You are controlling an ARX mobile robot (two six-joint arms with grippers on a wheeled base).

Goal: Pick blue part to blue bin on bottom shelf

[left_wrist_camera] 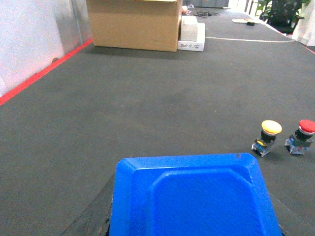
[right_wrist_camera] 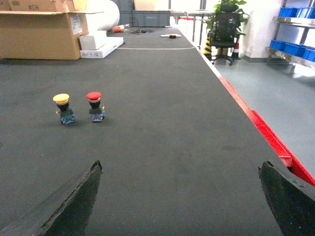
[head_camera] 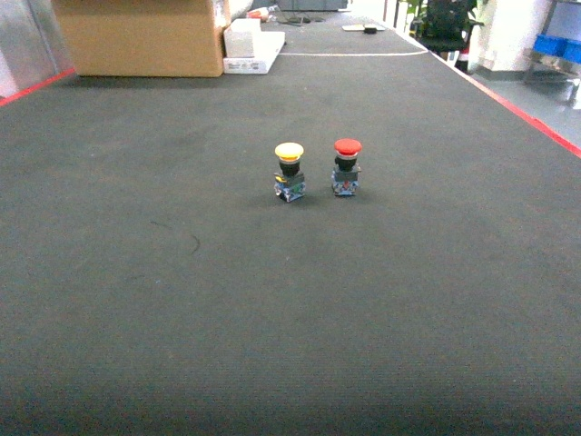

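Note:
The blue part (left_wrist_camera: 197, 196) fills the bottom of the left wrist view, a bright blue plastic piece with chamfered corners. My left gripper (left_wrist_camera: 192, 219) is shut on it, and its dark fingers (left_wrist_camera: 96, 214) show at either side. My right gripper (right_wrist_camera: 181, 166) is open over bare dark carpet, with nothing between its fingertips (right_wrist_camera: 93, 172). Neither gripper shows in the head view. Far off on the right, several blue bins (right_wrist_camera: 295, 48) sit on a steel rack (right_wrist_camera: 290, 22). I cannot tell which of them is the blue bin or which level is the bottom shelf.
On the carpet stand a yellow push button (head_camera: 290, 171) and a red push button (head_camera: 347, 166). A cardboard box (head_camera: 141, 36) and a white box (head_camera: 252, 45) are at the far end. A red border (right_wrist_camera: 275, 147) edges the carpet on the right. An office chair (right_wrist_camera: 224, 29) stands beyond.

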